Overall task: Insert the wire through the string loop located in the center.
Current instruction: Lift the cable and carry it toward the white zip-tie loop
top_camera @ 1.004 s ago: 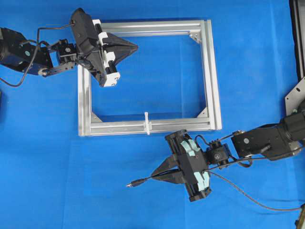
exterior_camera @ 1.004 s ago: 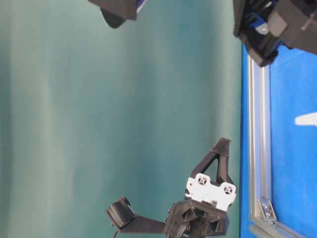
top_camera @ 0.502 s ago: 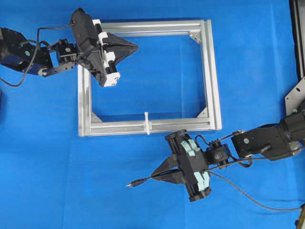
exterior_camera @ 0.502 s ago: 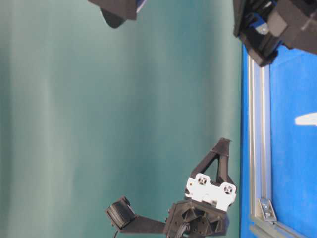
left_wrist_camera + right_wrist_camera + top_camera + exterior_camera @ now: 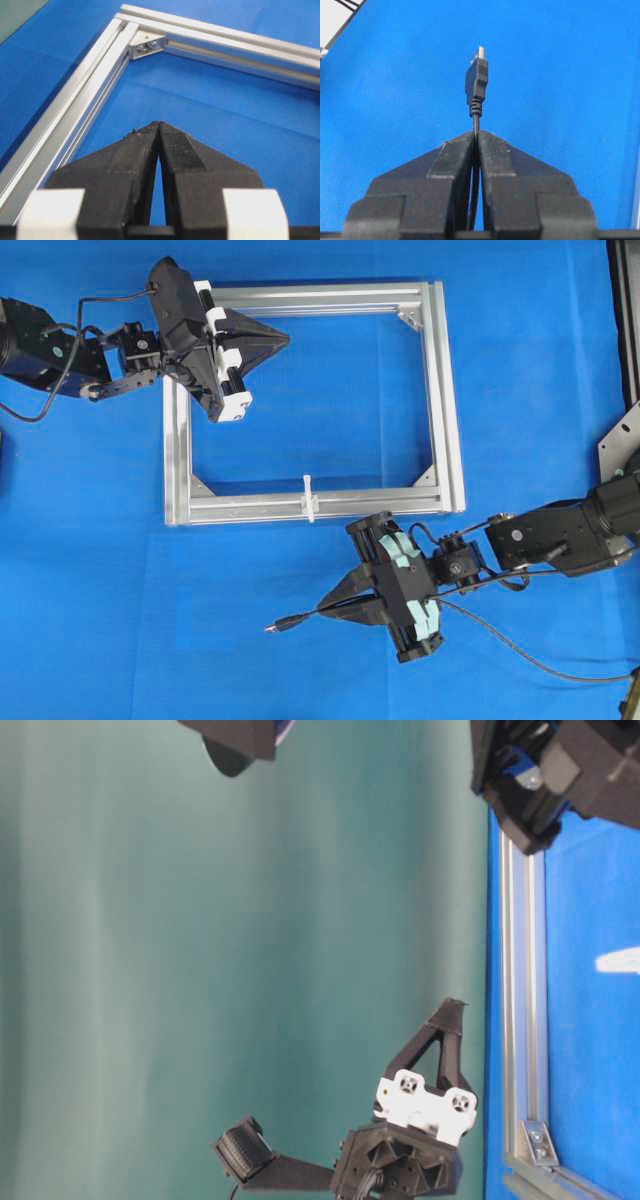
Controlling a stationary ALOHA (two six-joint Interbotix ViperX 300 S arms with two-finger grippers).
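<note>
The wire (image 5: 300, 619) is a thin black cable whose dark plug (image 5: 476, 80) with a metallic tip points left, away from the frame. My right gripper (image 5: 323, 611) is shut on the wire just behind the plug, below the frame's near bar; the cable trails off to the right (image 5: 520, 652). The string loop (image 5: 309, 498) is a small white upright tie on the middle of the near bar, apart from the plug. My left gripper (image 5: 285, 338) is shut and empty over the frame's upper left part, its fingertips (image 5: 159, 125) touching.
A rectangular aluminium frame (image 5: 445, 400) lies on the blue cloth, with silver corner brackets (image 5: 146, 46). The right arm (image 5: 560, 535) reaches in from the right edge, the left arm (image 5: 50, 350) from the left. A dark structure (image 5: 625, 310) stands at the right border.
</note>
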